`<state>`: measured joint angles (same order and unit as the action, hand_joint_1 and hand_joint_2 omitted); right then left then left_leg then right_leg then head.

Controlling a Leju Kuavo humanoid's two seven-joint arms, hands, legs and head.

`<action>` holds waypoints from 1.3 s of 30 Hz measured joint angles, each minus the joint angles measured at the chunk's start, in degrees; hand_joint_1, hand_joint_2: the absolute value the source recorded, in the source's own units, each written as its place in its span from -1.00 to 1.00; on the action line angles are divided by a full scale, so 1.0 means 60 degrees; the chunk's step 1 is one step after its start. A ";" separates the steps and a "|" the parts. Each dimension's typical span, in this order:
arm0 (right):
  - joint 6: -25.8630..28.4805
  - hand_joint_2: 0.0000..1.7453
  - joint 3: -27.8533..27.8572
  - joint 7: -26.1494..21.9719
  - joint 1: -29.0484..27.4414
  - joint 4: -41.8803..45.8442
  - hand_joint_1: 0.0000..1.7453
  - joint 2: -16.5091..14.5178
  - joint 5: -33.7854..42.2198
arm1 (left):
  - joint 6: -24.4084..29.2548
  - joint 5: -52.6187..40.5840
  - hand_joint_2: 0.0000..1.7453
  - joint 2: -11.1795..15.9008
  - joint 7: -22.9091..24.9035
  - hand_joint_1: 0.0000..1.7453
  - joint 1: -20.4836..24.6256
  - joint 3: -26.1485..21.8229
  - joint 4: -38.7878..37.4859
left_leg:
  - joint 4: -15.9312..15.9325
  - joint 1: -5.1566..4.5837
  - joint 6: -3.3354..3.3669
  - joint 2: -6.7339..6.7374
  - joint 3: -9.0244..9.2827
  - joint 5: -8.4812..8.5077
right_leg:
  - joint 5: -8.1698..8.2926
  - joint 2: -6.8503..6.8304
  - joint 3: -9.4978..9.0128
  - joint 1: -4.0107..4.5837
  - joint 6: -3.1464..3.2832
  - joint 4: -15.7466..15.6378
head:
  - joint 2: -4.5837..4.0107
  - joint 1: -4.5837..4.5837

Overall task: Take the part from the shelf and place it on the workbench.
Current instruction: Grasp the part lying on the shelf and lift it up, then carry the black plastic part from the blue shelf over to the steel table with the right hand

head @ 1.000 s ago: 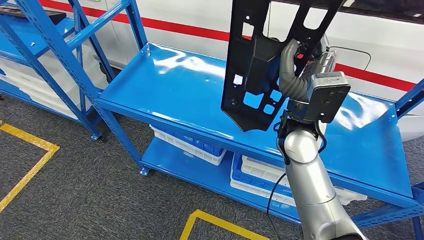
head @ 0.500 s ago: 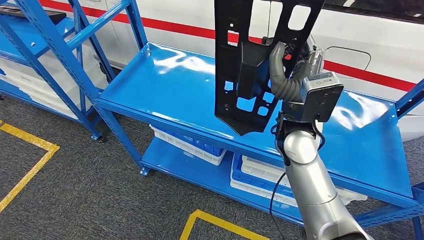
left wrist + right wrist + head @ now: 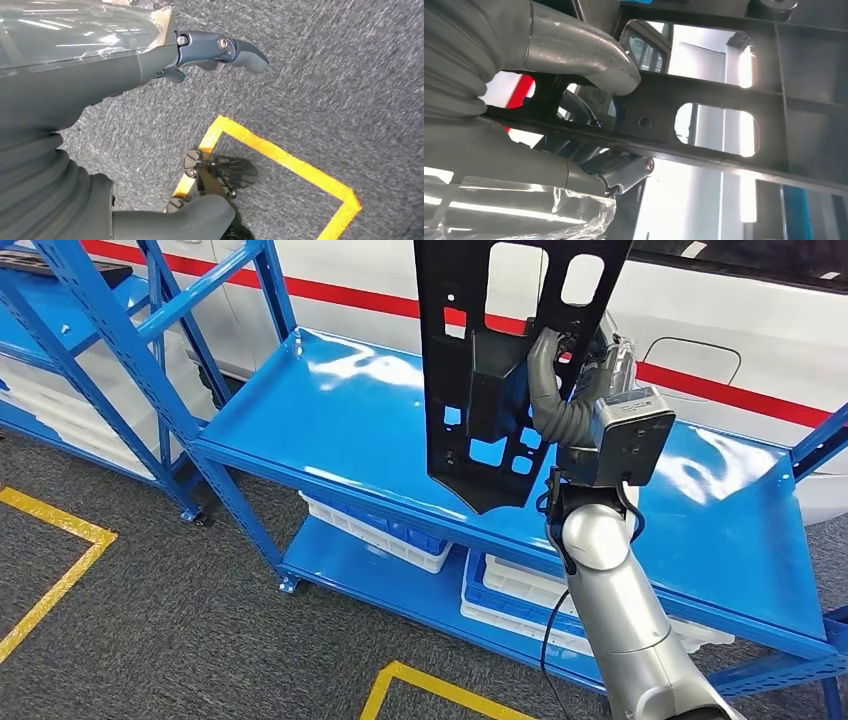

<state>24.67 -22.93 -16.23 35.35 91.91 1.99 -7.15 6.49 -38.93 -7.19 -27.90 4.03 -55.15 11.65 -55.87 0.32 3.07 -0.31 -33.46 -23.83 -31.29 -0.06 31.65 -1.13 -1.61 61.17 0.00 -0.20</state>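
- Glossy blue metal shelf (image 3: 330, 420) stands on grey carpet before a white, red-striped car.
- Right hand (image 3: 560, 380) grips the flat black plastic part (image 3: 480, 350), perforated, upright above the shelf, its top cut off.
- Left hand (image 3: 150, 60) hangs over carpet, fingers apart, holding nothing.

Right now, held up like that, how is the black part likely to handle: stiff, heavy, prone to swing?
Probably stiff: the black part stands upright without sagging. Likely light for its size, being thin and full of cut-outs. The right hand grips one side, so it may twist.

Bare blue shelf top (image 3: 330, 420) beneath part (image 3: 480, 370)
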 joint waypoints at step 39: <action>-0.0170 1.00 0.0033 0.0058 0.0146 -0.0507 1.00 -0.0070 -0.0697 | 0.0102 0.0073 1.00 -0.0049 0.0002 -1.00 0.0162 -0.0182 0.0026 | -0.0094 -0.0017 -0.0096 0.0145 -0.0626 0.0437 | 0.0323 0.0005 0.0297 -0.0048 -0.0262 0.0659 | 0.0000 0.0042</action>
<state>23.65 -22.73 -15.88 36.23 88.86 1.57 -11.33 7.10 -38.49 -7.48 -27.88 5.00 -56.24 11.81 -56.44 0.22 2.49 0.55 -37.22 -21.21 -29.36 -0.04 33.43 -1.42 -3.18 65.13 0.00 0.05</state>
